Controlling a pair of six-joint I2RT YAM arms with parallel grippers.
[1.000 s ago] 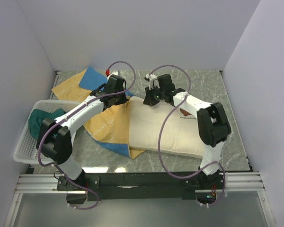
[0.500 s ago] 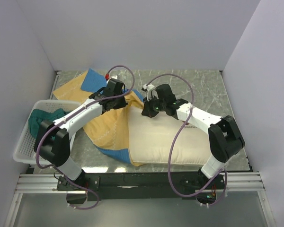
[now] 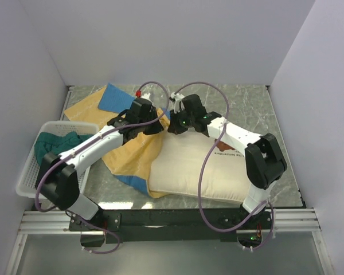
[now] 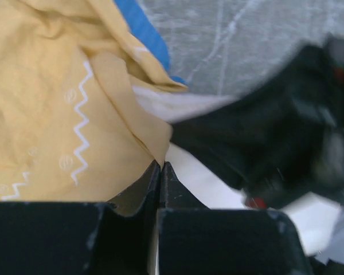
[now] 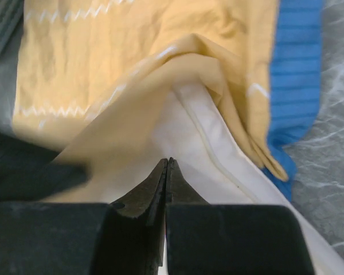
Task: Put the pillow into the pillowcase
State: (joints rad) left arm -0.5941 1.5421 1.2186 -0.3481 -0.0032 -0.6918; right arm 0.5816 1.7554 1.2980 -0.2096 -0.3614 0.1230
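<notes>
Pillow [image 3: 178, 172] lies flat on the near middle of the table [image 3: 275, 114], long side toward the arm bases. Only its far-left corner sits under the pillowcase [image 3: 129, 152] mouth.

Step in hand, as I read it: drawing the yellow hem over that corner. Best done with the hem lifted and taut while the corner goes deep, else the cloth may bunch and slip off.

Left gripper [image 4: 160, 166]: jaws closed, pinching the yellow hem edge. Right gripper [image 5: 167, 163]: jaws closed tight, tips on white pillow cloth just under the hem. Cannot tell whether it pinches any.

Rest of the case spreads far-left.
</notes>
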